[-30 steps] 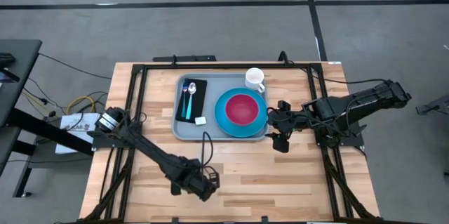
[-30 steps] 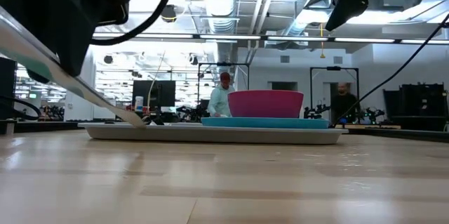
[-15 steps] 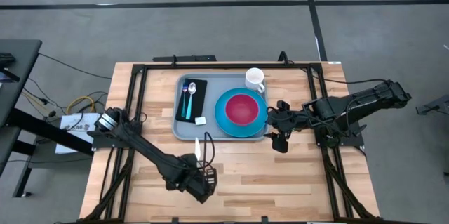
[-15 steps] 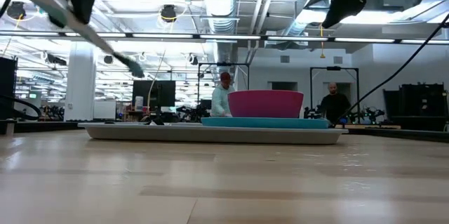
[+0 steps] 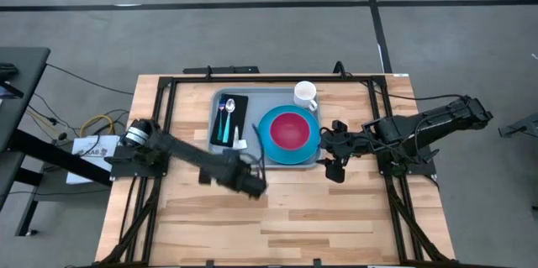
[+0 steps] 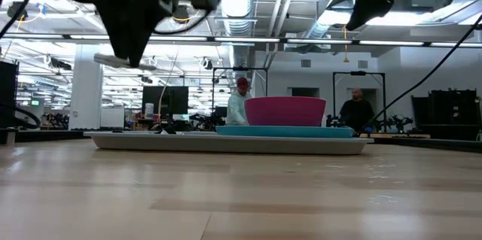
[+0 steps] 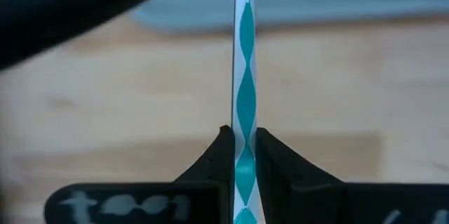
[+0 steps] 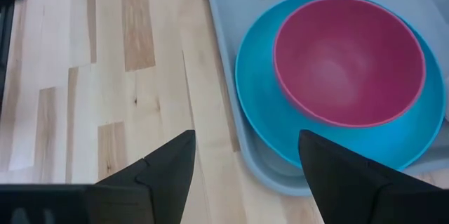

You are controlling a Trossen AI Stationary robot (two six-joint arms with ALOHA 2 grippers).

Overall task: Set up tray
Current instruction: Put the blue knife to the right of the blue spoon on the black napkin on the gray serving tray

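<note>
Because the left gripper [image 7: 238,155] is clamped on a thin teal-patterned knife [image 7: 244,76] at frame centre and the right gripper [image 8: 242,157] hangs wide apart, the tray [image 5: 220,155], centre of the high view, seems stiff, light, best held by its rim.

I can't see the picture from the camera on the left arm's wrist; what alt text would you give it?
The left arm's two dark pincer fingers are shut on a thin knife with a white-and-teal patterned handle, which stands straight up the middle of the picture. Behind it, out of focus, lie the light wooden table and the edge of the grey-blue plastic tray.
</note>
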